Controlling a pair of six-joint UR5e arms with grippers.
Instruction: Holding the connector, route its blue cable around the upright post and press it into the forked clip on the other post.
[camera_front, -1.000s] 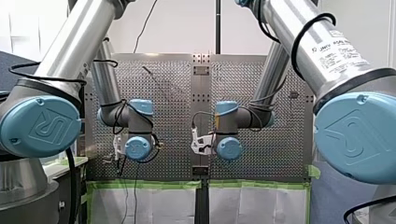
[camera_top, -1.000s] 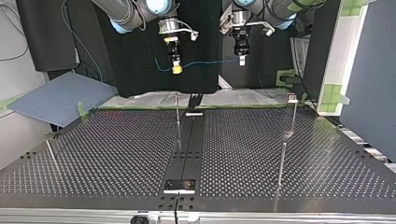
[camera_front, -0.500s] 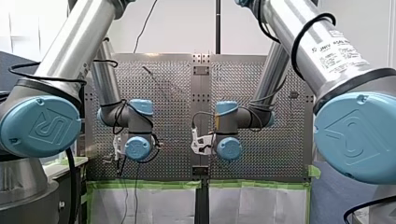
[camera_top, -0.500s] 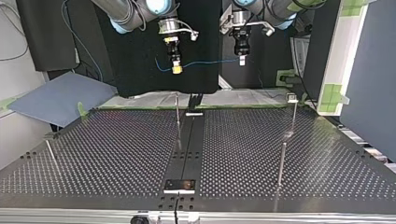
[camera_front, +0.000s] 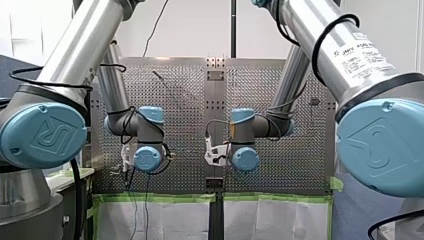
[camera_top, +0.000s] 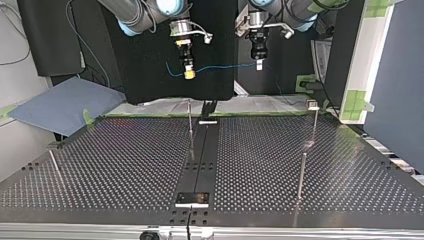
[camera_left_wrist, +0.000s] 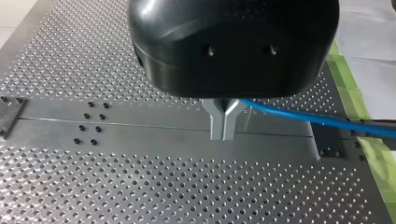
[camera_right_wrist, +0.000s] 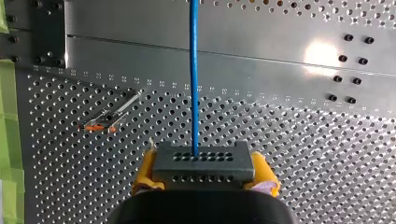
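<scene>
My right gripper is shut on a dark grey connector, held between its yellow pads. The blue cable runs straight ahead out of the connector. In the top view the cable spans from my right gripper at the left to my left gripper at the right, both high above the table's far edge. My left gripper has its metal fingers shut on the cable. A thin upright post stands near the middle, and a post with a clip on top stands at the right.
A perforated metal table with a dark centre strip lies under both arms. A shorter post stands at the front right and a leaning pin at the left. Green tape lines the near edge in the front view.
</scene>
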